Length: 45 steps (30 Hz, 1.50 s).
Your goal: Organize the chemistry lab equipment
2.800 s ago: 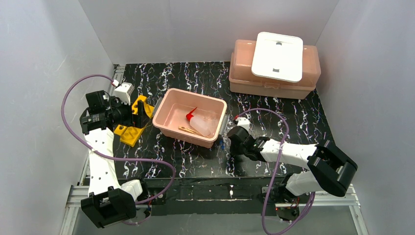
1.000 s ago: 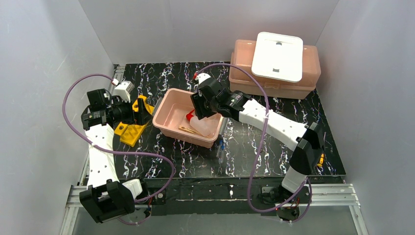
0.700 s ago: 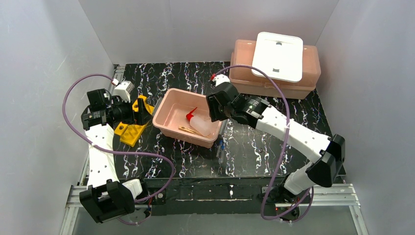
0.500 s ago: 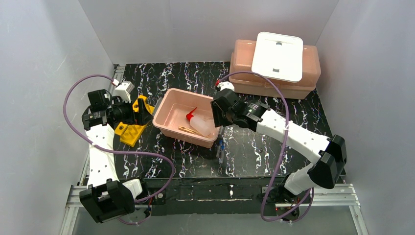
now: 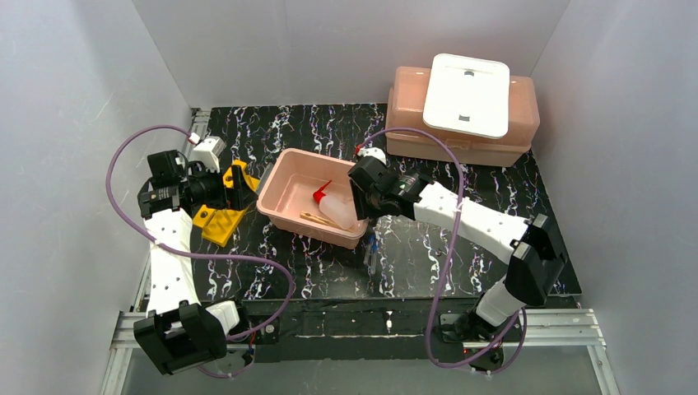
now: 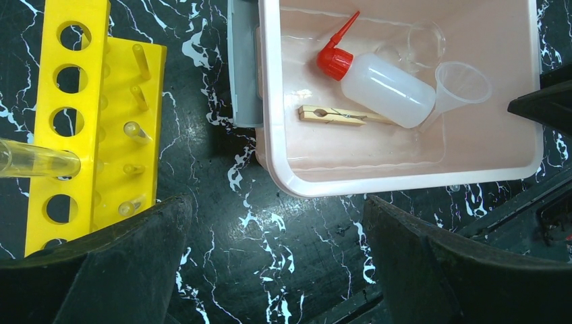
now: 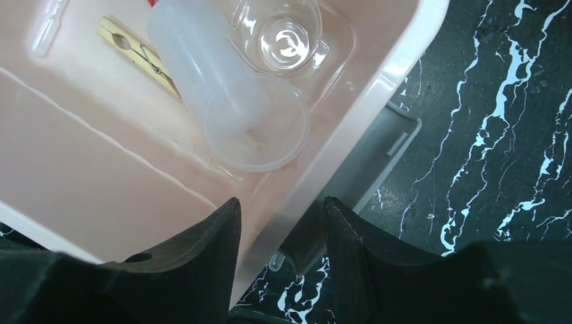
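The yellow test-tube rack [image 6: 74, 115] lies on the table at the left with a clear glass tube [image 6: 34, 163] in it. My left gripper [image 6: 276, 260] hangs open over bare table between the rack and the open pink tub [image 6: 405, 181]. Inside the tub lie the squeeze bottle [image 6: 384, 86] with its red nozzle, the wooden clothespin [image 6: 340, 116], a clear funnel [image 6: 462, 84] and the small beaker [image 7: 283, 34]. My right gripper [image 7: 280, 233] is open and straddles the tub's right wall, one finger inside and one outside. Blue-tipped pipettes [image 5: 372, 251] lie on the table near the tub.
A closed pink tub [image 5: 461, 136] with a white lid [image 5: 467, 93] on top stands at the back right. A grey latch [image 7: 367, 172] sticks out from the open tub's right wall, between my right fingers. White walls enclose the table on three sides.
My right gripper has moved from over the middle of the tub to its right wall, coming a little nearer and lower. The left arm has not moved.
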Tool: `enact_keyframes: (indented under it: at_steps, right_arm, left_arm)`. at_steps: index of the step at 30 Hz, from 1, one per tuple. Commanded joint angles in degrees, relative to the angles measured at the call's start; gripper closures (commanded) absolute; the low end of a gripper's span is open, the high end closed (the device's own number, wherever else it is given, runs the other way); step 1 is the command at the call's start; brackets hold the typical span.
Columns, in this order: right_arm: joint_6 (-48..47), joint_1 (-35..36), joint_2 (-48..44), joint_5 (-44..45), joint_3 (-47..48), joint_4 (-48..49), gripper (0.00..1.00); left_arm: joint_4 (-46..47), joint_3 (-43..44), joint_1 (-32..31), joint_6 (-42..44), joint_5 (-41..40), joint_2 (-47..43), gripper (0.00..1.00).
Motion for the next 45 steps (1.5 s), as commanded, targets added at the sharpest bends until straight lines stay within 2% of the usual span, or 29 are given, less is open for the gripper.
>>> enact_keyframes:
  at_steps: [1,5,9,13,21,24,30,33,36,41,45]
  right_arm:
    - [0.4,-0.2,1.2,0.5,2.0,2.0,0.46]
    - [-0.8,-0.2,1.6,1.3,1.8,1.8,0.64]
    - [-2.9,-0.8,-0.1,2.6,0.6,0.9,0.74]
    - [-5.9,-2.6,-3.2,0.0,-1.9,0.6,0.75]
    - [-7.5,-5.4,-8.3,0.8,-4.8,-0.7,0.74]
    - [-7.5,-6.0,-8.3,1.3,-5.2,-0.5,0.72]
    - [-7.0,-6.2,-9.1,1.6,-3.4,-1.5,0.55]
    - [-6.2,-6.2,-12.9,4.0,-2.9,-1.6,0.44]
    - [-4.6,-6.0,-19.0,5.6,-4.4,-1.6,0.41]
    - [7.1,-5.1,-33.4,7.9,-16.4,-5.1,0.4]
    - [19.6,-5.0,-42.3,4.7,-30.1,-7.2,0.41]
  left_arm:
    - [-1.0,0.2,-0.1,0.5,1.4,-0.4,0.02]
    - [-1.0,0.1,-0.2,0.5,1.5,-0.4,0.02]
    - [-1.1,0.1,-0.2,0.6,1.8,-0.5,0.02]
    - [-1.5,0.0,-0.1,1.0,2.0,-0.9,0.02]
    - [-2.0,-1.2,-0.1,1.4,1.9,-1.4,0.02]
    - [-1.9,-1.0,-0.2,1.0,2.0,-1.5,0.02]
    - [-2.7,-0.3,-0.1,1.2,1.8,-2.0,0.02]
    - [-3.0,-0.3,-0.1,1.4,1.6,-2.1,0.02]
    - [-3.2,-0.2,-0.1,1.6,1.4,-2.1,0.02]
    - [-3.5,-0.3,-0.1,2.1,1.4,-2.4,0.02]
    - [-3.5,-0.4,-0.1,2.3,1.3,-2.4,0.02]
